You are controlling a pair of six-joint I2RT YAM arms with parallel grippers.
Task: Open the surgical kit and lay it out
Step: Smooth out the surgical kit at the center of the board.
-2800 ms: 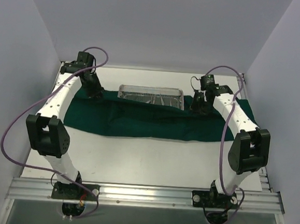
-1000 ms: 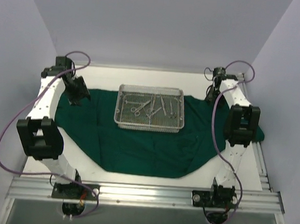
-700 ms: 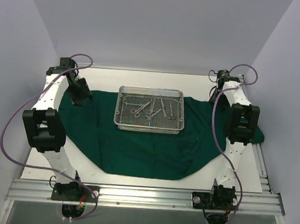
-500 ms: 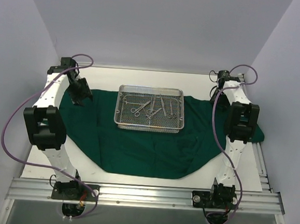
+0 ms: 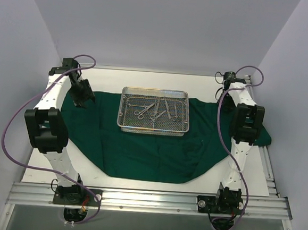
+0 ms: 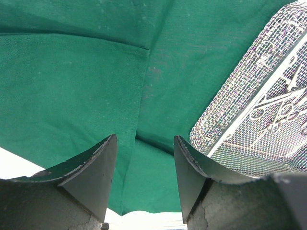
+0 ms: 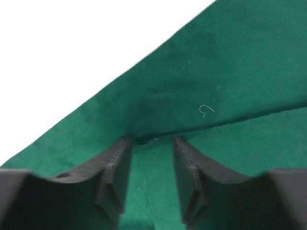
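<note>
Spread wider since earlier, drape [image 5: 140, 151] lies under left jaws and right jaws, both parted, holding nothing.

The drape [image 5: 151, 149] is matt, dark green woven cloth with soft creases. The tray [image 5: 151, 131] is shiny silver metal wire mesh; the instruments [image 5: 155, 110] in it are polished steel. The tabletop [image 5: 146, 78] is smooth matt white.

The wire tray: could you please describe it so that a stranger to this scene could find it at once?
On the white table lies a dark green cloth, spread wide. The tray sits on the far middle part of that cloth. It is the only silver mesh rectangle there, and it holds small steel instruments.
</note>
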